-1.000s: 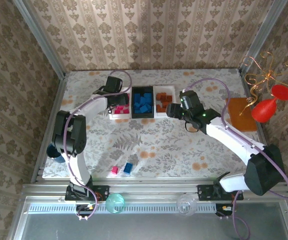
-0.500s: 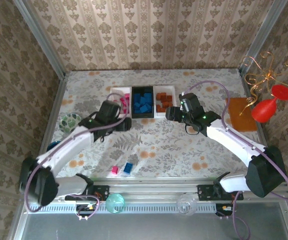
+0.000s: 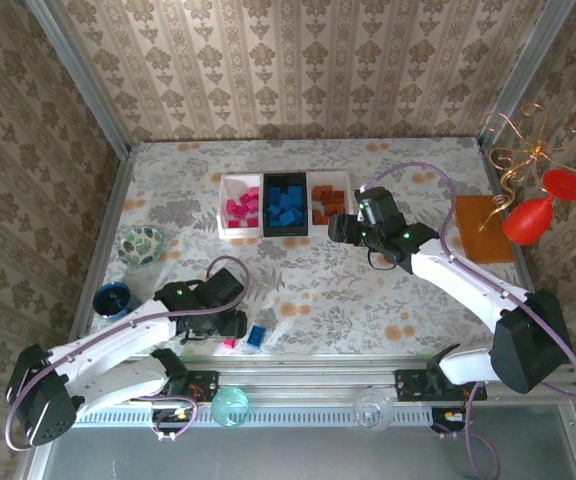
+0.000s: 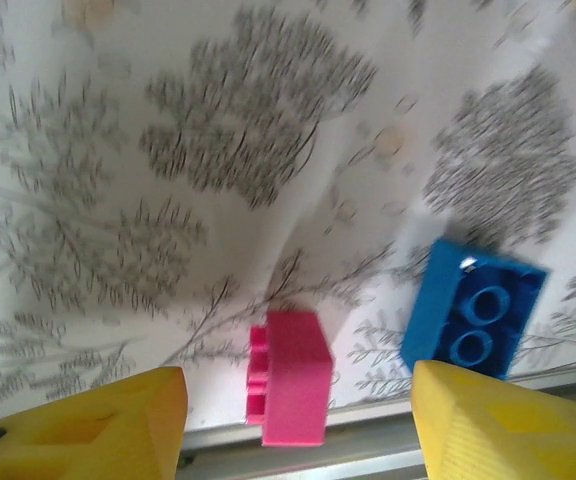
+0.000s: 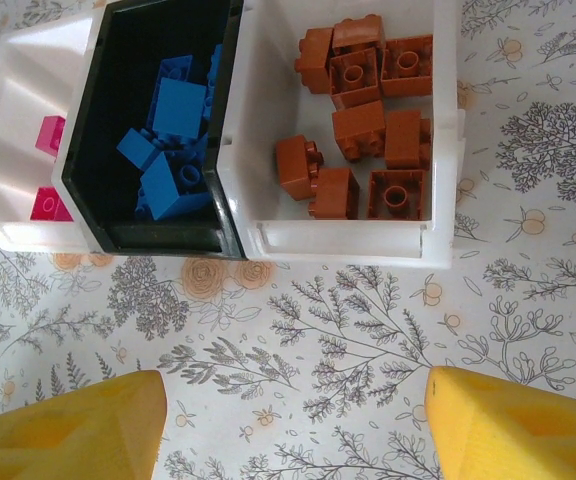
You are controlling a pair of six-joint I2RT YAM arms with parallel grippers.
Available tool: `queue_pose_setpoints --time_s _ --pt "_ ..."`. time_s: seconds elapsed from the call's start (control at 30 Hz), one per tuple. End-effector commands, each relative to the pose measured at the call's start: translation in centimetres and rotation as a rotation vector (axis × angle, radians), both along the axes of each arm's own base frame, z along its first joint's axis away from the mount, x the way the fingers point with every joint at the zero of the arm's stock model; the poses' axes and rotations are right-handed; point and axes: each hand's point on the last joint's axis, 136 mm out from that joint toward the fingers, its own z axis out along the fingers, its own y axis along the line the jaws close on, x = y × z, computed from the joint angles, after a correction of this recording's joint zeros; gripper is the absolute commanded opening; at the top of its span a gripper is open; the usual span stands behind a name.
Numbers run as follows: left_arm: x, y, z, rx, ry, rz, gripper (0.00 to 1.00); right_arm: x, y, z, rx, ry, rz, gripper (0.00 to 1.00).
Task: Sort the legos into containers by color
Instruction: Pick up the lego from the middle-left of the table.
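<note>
A pink brick (image 4: 293, 375) and a blue brick (image 4: 476, 320) lie loose on the flowered tablecloth (image 3: 368, 300), at about 7 o'clock on the table, right by its near edge. The blue one sits just to the 3 o'clock side of the pink one, close by but not touching it.

The left gripper (image 4: 298, 420) hangs over the pink brick. Its yellow fingers (image 4: 98, 425) are spread wide, one on either side of the brick, and grip nothing.

Up at 12 o'clock stand the three joined trays. The left white tray (image 3: 238, 235) holds pink bricks (image 3: 240, 207), the black tray (image 3: 286, 234) in the middle holds blue bricks (image 3: 286, 205), and the right white tray (image 5: 348, 243) holds orange-brown bricks (image 5: 368, 130).

The right gripper (image 5: 298, 425) hovers over bare cloth just at the near side of that last tray, its jaws parted and empty.

A small patterned bowl (image 3: 142, 244) sits at 9 o'clock, and an orange-brown board (image 3: 483, 228) lies at 3 o'clock.
</note>
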Motion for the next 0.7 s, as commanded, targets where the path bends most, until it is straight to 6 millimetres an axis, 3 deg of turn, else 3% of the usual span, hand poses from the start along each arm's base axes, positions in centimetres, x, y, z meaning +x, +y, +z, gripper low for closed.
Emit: queue_pose_setpoints --time_s 0.0,0.3,0.43,0.53,0.67 --pt "-1.8 1.3 -1.2 0.043 0.073 0.088 0.59 -0.3 -0.1 0.0 -0.004 -0.002 -0.006 0.71" --pt "-1.6 0.0 -3.9 0.045 0.111 0.053 0.46 -0.2 -0.2 0.5 -0.004 -0.013 -0.009 0.71" --pt "-1.3 -0.6 -4.2 0.051 0.119 0.025 0.35 -0.2 -0.3 0.7 -0.004 -0.020 -0.012 0.71" --pt "-0.5 -0.8 -3.3 0.058 0.085 0.010 0.25 -0.2 -0.4 0.5 -0.007 -0.016 -0.013 0.71" --pt "2.5 -1.4 0.0 0.022 -0.032 0.019 0.19 -0.2 -0.4 0.4 -0.008 -0.013 -0.013 0.71"
